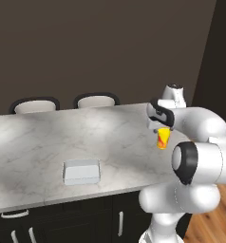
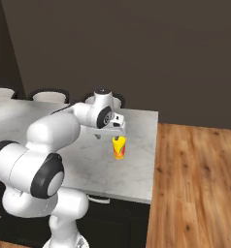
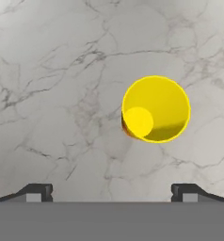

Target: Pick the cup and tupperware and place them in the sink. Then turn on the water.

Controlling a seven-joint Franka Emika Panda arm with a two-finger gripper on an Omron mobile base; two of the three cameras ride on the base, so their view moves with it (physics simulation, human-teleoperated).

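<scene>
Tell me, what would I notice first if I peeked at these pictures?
Probably the bright yellow cup, standing upright on the marble counter near its right end. The robot's open tool hangs right above it, looking down into it. Farther left, near the counter's front edge, sits the pale tupperware.

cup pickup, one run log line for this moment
phase: approach | gripper: open, above small yellow cup | cup: upright on marble counter | pale rectangular tupperware: untouched

A kitchen: marble island counter over dark cabinets (chairs behind), wood floor.
</scene>
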